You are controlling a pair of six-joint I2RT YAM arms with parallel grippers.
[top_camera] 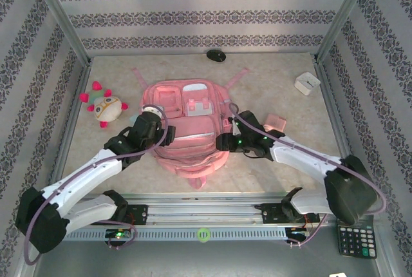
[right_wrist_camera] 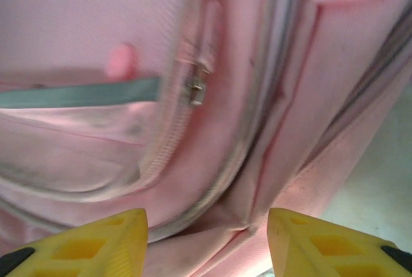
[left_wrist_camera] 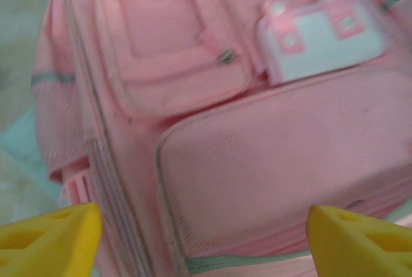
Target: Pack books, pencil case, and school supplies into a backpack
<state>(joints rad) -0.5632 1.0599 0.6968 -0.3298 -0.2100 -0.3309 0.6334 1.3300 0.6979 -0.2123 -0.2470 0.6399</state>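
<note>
The pink backpack (top_camera: pixel 188 117) lies flat in the middle of the table, front pockets up. My left gripper (top_camera: pixel 161 130) hovers over its left side; in the left wrist view the gripper (left_wrist_camera: pixel 205 241) is open, yellow fingertips (left_wrist_camera: pixel 55 238) wide apart above the large front pocket (left_wrist_camera: pixel 283 167), nothing between them. My right gripper (top_camera: pixel 223 142) is at the backpack's lower right edge; in the right wrist view the gripper (right_wrist_camera: pixel 207 241) is open over a fold of fabric beside a zipper pull (right_wrist_camera: pixel 195 90). A small pink block (top_camera: pixel 275 122) lies right of the backpack. A flat, light blue item, likely a book, shows partly at the backpack's left edge; the pencil case is out of view.
A white square box (top_camera: pixel 307 83) sits at the back right and a plush toy (top_camera: pixel 103 106) at the left. A black object (top_camera: pixel 215 55) lies at the back wall. A black calculator (top_camera: pixel 356 238) rests off the table at the near right. Metal frame rails border the table.
</note>
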